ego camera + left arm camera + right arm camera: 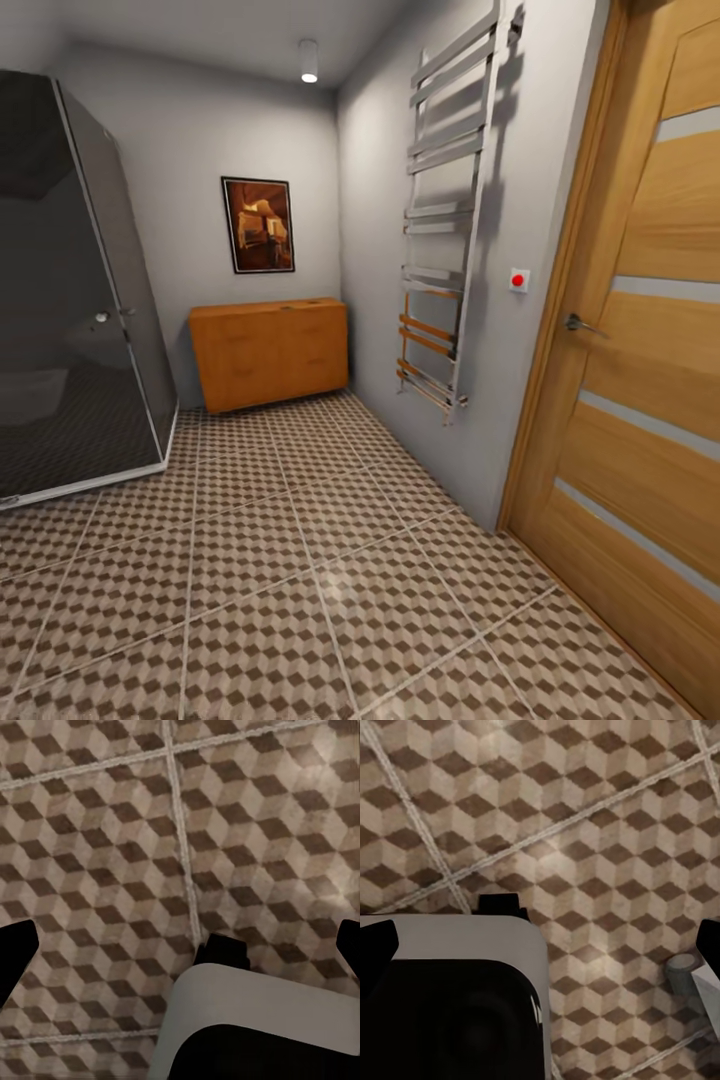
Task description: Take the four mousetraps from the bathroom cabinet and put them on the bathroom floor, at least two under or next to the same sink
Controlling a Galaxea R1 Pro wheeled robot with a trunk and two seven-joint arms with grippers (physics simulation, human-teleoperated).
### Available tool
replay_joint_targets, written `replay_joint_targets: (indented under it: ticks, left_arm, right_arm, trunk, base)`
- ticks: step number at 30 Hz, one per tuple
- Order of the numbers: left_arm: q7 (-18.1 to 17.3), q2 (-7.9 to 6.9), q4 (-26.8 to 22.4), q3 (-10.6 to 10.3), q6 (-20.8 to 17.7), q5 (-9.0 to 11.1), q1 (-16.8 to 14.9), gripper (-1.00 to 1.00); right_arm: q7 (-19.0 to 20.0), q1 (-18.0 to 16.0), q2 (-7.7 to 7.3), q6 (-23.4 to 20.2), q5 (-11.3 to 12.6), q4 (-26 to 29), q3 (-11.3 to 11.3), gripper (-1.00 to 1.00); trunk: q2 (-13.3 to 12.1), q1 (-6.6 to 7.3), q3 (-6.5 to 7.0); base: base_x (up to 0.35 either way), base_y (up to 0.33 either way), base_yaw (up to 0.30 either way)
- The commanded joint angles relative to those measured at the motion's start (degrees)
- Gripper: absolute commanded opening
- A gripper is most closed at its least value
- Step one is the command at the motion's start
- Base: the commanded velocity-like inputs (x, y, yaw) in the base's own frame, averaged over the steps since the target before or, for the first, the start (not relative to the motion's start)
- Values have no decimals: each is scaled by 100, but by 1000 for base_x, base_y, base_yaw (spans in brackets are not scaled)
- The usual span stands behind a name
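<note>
The orange-brown cabinet (pixel 270 352) stands against the far wall, several tiles ahead, with its drawers shut. The mousetraps and the sink are out of view. The bathroom floor (pixel 300 580) of cube-pattern tiles stretches from me to the cabinet. My left gripper (pixel 180 952) hangs open over the bathroom floor (pixel 112 855), its dark fingertips (pixel 15 960) far apart with nothing between them. My right gripper (pixel 544 945) is also open above the tiles (pixel 607 832), and its fingertips (pixel 379 945) hold nothing.
A dark glass shower enclosure (pixel 70 290) fills the left side. A chrome towel radiator (pixel 445 220) hangs on the right wall, and a wooden door (pixel 640 350) stands close on the right. My own white and black base (pixel 450 997) shows under the grippers.
</note>
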State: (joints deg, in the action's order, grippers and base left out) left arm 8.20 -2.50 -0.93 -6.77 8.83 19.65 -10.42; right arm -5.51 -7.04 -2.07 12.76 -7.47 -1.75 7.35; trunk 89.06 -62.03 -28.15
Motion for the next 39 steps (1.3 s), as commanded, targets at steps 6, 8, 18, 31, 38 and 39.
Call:
replay_joint_targets:
  ticks: [6, 8, 18, 31, 38, 39]
  left_arm:
    - [15, 52, 4, -26, 11, 50, -4, 100]
    - [15, 78, 5, -23, 11, 49, -4, 100]
    - [16, 111, 5, -21, 3, 57, -4, 100]
    - [57, 114, 5, -42, 4, 61, -4, 100]
    - [72, 116, 5, -47, -2, 72, -4, 100]
    - [73, 118, 5, -46, -2, 72, -4, 100]
  right_arm:
    - [-24, -3, 3, 33, -57, -19, 47, 100]
    - [-26, -3, 3, 33, -55, -19, 47, 100]
    - [-53, -6, 4, 33, -54, -19, 47, 100]
    - [-89, -7, 5, 33, -53, -19, 47, 100]
    - [-96, -7, 22, 33, -46, -19, 53, 100]
    - [-95, -7, 26, 33, -46, -19, 52, 100]
  trunk:
    - [3, 1, -40]
    - [3, 1, -50]
    - [3, 1, -92]
    - [3, 1, -128]
    - [3, 1, -132]
    - [3, 1, -132]
  base:
    - [0, 0, 243]
    - [0, 0, 255]
    - [0, 0, 274]
    - [0, 0, 256]
    - [0, 0, 58]
    - [0, 0, 65]
